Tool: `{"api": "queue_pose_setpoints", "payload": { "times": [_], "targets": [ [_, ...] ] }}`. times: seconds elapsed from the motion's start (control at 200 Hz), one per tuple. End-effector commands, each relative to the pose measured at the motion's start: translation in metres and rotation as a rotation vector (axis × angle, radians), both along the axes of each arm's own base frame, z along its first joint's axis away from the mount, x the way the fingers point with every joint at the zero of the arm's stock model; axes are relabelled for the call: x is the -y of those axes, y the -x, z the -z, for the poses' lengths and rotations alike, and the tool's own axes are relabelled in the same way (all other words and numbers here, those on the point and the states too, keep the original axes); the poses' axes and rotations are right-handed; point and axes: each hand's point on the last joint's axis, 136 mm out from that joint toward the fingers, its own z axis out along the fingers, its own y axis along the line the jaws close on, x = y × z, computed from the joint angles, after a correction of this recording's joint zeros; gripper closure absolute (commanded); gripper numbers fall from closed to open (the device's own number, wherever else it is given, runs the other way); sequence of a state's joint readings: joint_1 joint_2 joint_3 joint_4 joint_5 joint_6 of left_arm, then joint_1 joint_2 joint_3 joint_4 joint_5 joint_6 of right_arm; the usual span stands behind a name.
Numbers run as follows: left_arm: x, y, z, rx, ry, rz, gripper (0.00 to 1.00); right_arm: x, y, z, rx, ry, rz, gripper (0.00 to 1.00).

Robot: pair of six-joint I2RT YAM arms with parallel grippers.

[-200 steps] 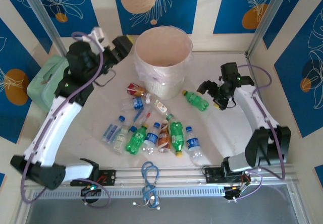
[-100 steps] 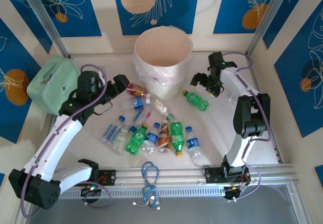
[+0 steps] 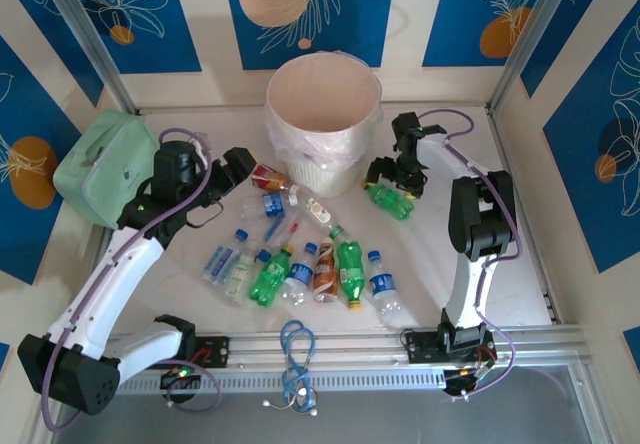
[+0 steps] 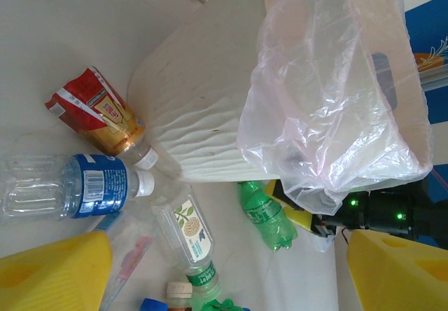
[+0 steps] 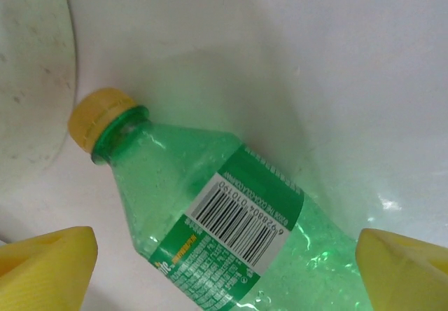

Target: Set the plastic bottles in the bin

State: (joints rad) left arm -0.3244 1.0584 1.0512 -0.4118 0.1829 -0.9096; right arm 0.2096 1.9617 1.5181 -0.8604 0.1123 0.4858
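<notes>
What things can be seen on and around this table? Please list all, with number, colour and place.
bin: one, cream-pink, far middle of the table.
liner: one, translucent, hanging over the bin's rim.
plastic bottles: about eleven, clear with blue labels, green, red- and brown-labelled, lying in front of the bin.
green bottle: one more, green with a yellow cap, lying apart, right of the bin's foot.
soft case: one, mint green, far left.
cable: one, blue, at the front rail.
left gripper: one, yellow-tipped, open, over the bottles left of the bin.
right gripper: one, yellow-tipped, open, a finger on either side of the green bottle.
</notes>
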Motion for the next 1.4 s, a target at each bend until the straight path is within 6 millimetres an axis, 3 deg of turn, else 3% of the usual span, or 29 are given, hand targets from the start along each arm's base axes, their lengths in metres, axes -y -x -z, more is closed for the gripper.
{"api": "queue_pose_setpoints", "payload": {
  "times": [0.0, 0.255, 0.405, 0.585, 0.995, 1.22, 1.396],
  "targets": [
    [0.001, -0.004, 0.0, 0.003, 0.028, 0.002, 0.13, -0.001, 0.015, 0.007, -0.041, 0.035, -0.02, 0.05],
    [0.002, -0.002, 0.002, -0.003, 0.024, 0.012, 0.13, -0.003, 0.036, 0.02, -0.097, 0.043, 0.01, 0.11],
    [0.003, -0.003, 0.003, -0.004, 0.031, 0.015, 0.13, -0.004, 0.044, 0.024, -0.117, 0.042, 0.026, 0.22],
    [0.004, -0.002, 0.006, -0.011, 0.03, 0.018, 0.13, -0.004, 0.047, 0.029, -0.133, 0.05, 0.032, 0.29],
    [0.002, -0.001, 0.012, -0.022, 0.025, 0.014, 0.13, -0.001, 0.059, 0.017, -0.097, 0.079, 0.042, 0.42],
    [0.001, 0.0, 0.014, -0.024, 0.019, 0.01, 0.13, 0.004, 0.065, -0.013, -0.039, 0.072, 0.069, 0.45],
    [-0.002, -0.001, 0.018, -0.031, 0.004, 0.002, 0.13, 0.006, 0.065, -0.077, 0.089, 0.03, 0.091, 0.45]
  ]
}}
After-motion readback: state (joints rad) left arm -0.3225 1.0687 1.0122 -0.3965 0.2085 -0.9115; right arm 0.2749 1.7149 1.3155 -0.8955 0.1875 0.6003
